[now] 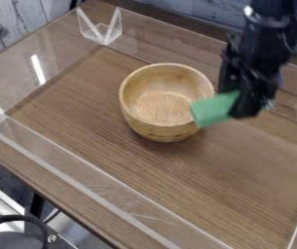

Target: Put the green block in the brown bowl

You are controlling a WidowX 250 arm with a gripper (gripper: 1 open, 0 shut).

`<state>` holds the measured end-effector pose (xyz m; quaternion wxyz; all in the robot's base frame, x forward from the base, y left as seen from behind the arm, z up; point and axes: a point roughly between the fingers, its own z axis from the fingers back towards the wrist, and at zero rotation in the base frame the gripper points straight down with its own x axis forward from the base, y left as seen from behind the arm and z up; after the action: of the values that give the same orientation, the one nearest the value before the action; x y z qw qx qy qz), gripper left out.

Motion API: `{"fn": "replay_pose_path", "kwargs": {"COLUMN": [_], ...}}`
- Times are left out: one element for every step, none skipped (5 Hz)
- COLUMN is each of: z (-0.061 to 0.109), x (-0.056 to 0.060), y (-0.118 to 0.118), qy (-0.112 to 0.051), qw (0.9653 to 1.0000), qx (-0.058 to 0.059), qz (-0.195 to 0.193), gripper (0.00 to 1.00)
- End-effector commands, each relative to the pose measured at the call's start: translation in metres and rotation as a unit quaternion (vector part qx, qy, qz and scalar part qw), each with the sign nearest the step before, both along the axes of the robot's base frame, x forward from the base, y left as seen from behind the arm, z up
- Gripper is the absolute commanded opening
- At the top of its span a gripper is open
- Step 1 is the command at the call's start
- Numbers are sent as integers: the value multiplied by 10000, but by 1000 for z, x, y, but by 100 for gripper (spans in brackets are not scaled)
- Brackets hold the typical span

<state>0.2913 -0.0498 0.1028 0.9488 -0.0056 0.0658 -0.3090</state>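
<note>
Green block (214, 107) hangs clear of the worktop (98, 126), clamped in the fingers of the gripper (245, 100), which are closed on its right end. It sits tilted, its free left end reaching toward the brown bowl (164, 99) and lying just over or just beside the bowl's right rim; from this single view I cannot tell whether any part of it is truly above the opening. The gripper points down, and its dark body hides the held end of the block.

The bowl stands upright near the middle of the worktop, its pale inside empty. A clear wall (73, 165) runs along the near edge, and a small clear stand (98, 27) sits at the far left corner.

By my reading the step in hand is the carry: the block is lifted and on its way to the bowl, not yet inside. The next move calls for a further shift to the left, until the whole block is over the hollow and not the thick rim, then a short drop in height and a release. Because the bar is nearly as long as the bowl is wide, letting go too early could leave it propped on the rim or tipped out onto the worktop.
</note>
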Motion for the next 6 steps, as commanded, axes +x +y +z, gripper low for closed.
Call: {"fn": "replay_pose_path", "kwargs": {"z": [37,35,29,23,18,12], "x": [17,16,11,9,7,5], "y": [28,64,83,85,86,87], "qy": [-516,-527,-518,-502,-489,-475], "qw": [9983,9972,9961,9961,9962,9961], "qx": [15,20,-6,-23,-59,-86], "qz": [261,522,710,720,724,736], "gripper": [0,0,0,0,0,0]}}
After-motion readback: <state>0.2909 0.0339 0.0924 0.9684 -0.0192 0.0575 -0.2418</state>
